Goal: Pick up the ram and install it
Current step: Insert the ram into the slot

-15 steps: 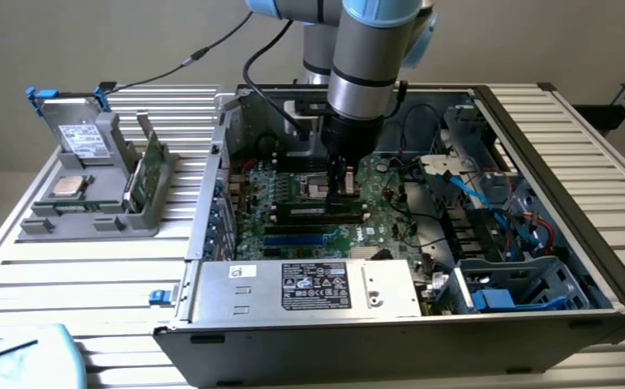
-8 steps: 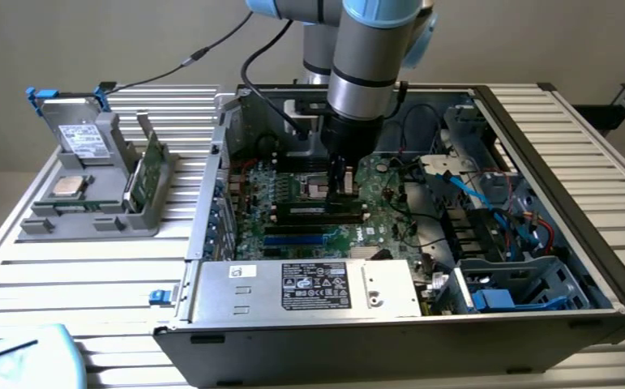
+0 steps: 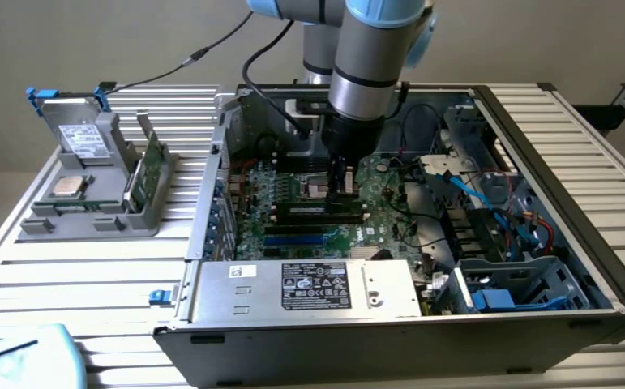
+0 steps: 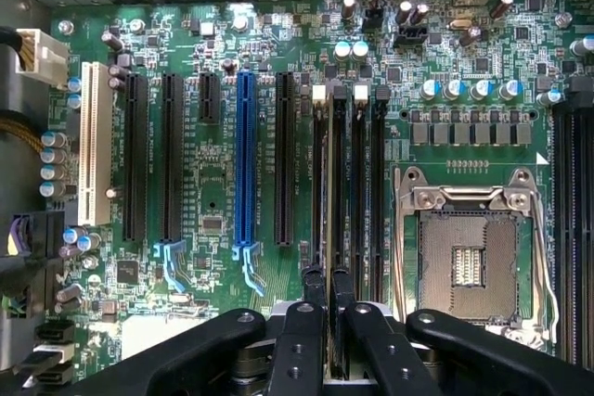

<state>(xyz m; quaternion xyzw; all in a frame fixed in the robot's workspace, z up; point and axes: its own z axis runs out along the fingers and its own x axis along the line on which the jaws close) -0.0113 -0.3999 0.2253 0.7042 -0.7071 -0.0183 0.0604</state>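
Case walls (image 3: 221,162) — cables (image 3: 485,194) (tangled) — around pincer (image 4: 329,287)

one hand (image 4: 328,279), one computer case (image 3: 399,350)

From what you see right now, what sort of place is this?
Probably a robotics lab bench for computer assembly: an open computer case on a slatted table, and a robot arm holding the ram at the motherboard.

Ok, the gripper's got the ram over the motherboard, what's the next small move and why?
Probably a small straight push down. The gripper holds the ram edge-on, lying parallel among the black memory slots beside the CPU socket; whether it is fully seated cannot be told.
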